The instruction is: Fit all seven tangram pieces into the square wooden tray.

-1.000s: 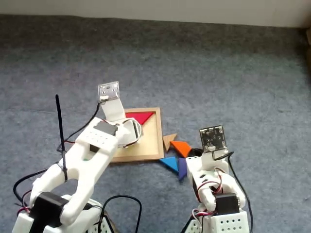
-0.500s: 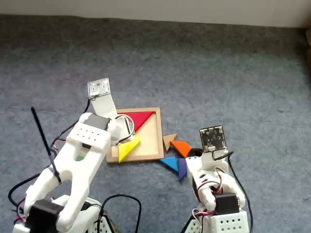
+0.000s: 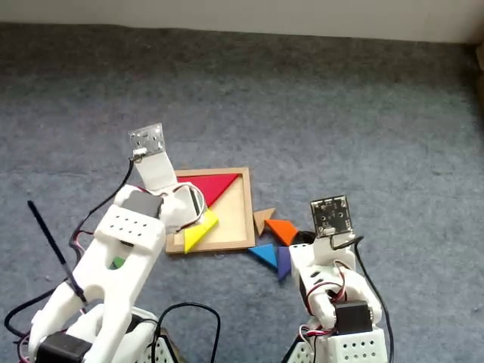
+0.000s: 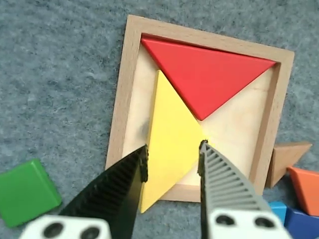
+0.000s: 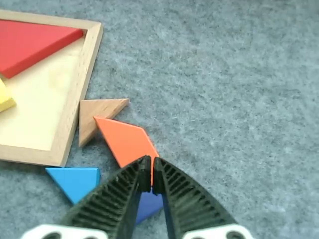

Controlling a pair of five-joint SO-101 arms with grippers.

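The left gripper hangs with fingers spread above the yellow triangle. That piece lies in the wooden tray, near the red triangle, 1 corner seemingly over the near rim. The right gripper, fingers closed on nothing, hovers over the orange piece on the carpet, right of the tray.

A grey carpet of short, flecked pile is spread over the whole surface, and the same mottled blue-grey weave is seen close up in both wrist views. Along the far edge it is bordered by a pale strip, smooth and off-white. Soft, even light is cast, and shadows are kept faint.
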